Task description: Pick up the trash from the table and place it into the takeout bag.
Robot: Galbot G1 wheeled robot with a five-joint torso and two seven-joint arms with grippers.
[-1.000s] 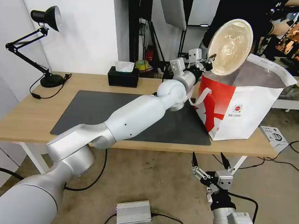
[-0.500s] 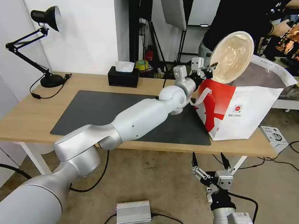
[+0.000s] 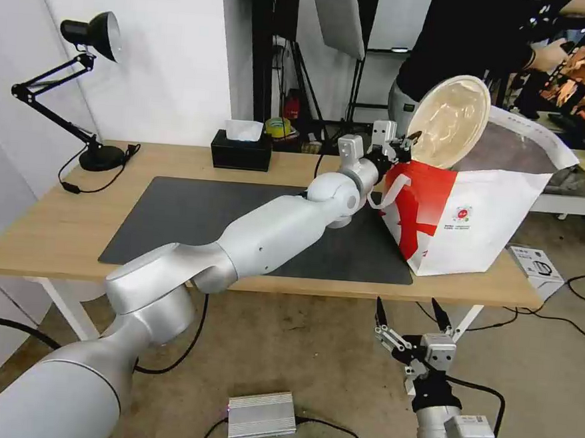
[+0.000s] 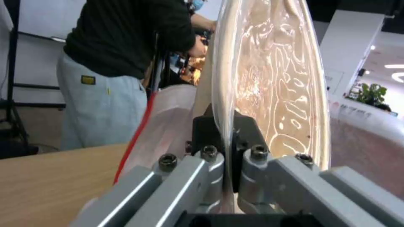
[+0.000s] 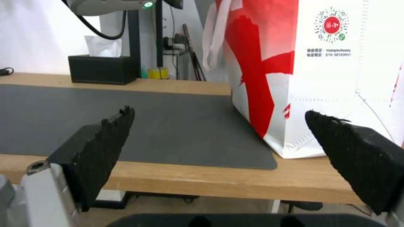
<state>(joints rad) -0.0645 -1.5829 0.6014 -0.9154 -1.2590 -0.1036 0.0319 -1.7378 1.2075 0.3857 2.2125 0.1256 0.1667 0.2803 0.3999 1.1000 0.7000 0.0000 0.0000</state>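
My left gripper is shut on the rim of the shallow beige bowl, which stands on edge, tilted, at the open top of the takeout bag. The bowl's lower edge dips just behind the bag's near red wall. In the left wrist view the gripper clamps the thin rim of the bowl, its glossy inside facing out. The bag stands upright on the table at the right end. My right gripper is open in front of the table's front edge, and from there it faces the bag.
A dark grey mat covers the table's middle. At the back stand a black tissue box and a black desk lamp. A person in black stands behind the bag. On the floor lie a silver box and cables.
My left gripper has lowered the beige bowl towards the bag's opening, so its lower edge now sits at the bag's rim. The right arm has not moved.
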